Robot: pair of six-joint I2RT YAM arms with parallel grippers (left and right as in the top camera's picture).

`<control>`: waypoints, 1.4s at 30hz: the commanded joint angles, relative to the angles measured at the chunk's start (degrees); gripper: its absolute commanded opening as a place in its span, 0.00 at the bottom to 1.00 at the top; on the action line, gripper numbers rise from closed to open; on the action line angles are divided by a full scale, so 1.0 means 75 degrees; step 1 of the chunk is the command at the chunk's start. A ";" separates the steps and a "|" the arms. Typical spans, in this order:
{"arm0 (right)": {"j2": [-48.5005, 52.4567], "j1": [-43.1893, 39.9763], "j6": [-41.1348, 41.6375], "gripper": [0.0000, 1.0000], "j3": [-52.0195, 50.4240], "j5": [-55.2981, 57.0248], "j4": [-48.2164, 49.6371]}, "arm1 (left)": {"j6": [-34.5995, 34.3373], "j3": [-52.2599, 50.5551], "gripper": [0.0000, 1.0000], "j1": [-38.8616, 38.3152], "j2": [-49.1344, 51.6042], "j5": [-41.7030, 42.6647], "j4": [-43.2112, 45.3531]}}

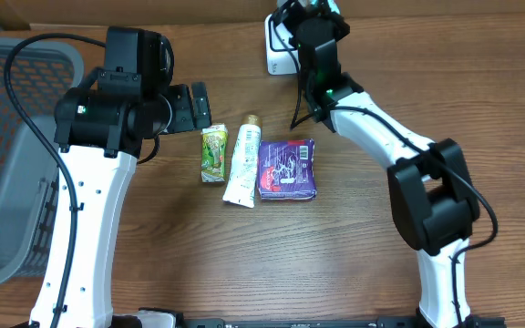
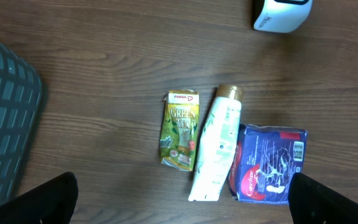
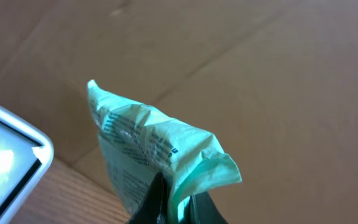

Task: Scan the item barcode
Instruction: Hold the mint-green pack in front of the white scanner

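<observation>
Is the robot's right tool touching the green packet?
Touching. The right wrist view shows the right tool pinched shut on the green packet's crumpled lower edge, with no gap between them.

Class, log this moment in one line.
left gripper open | right gripper shut on green packet near scanner | waiting: tea pouch, white tube, blue pack

Dark brown wood-grain tabletop (image 1: 354,264) filled pretty much the whole view, kinda evenly lit. A gray mesh basket (image 1: 7,155) sat at its left edge, and plain brown cardboard (image 3: 278,74) stood along the far edge.
</observation>
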 commanded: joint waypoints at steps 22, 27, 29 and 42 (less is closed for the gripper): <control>0.1262 0.0300 -0.2897 0.04 0.0175 -0.0353 0.1521 | -0.0052 0.0134 1.00 0.0029 0.0029 -0.0102 0.0006; 0.1297 0.0300 -0.2903 0.04 0.0175 -0.0393 0.1361 | -0.0052 0.0134 1.00 0.0029 0.0029 -0.0102 0.0006; 0.1297 0.0300 -0.2996 0.04 0.0175 -0.0530 0.1075 | -0.0052 0.0134 1.00 0.0029 0.0029 -0.0102 0.0006; 0.1294 0.0335 -0.3783 0.04 0.0175 -0.0425 0.1775 | -0.0050 0.0134 1.00 0.0029 0.0029 -0.0102 0.0006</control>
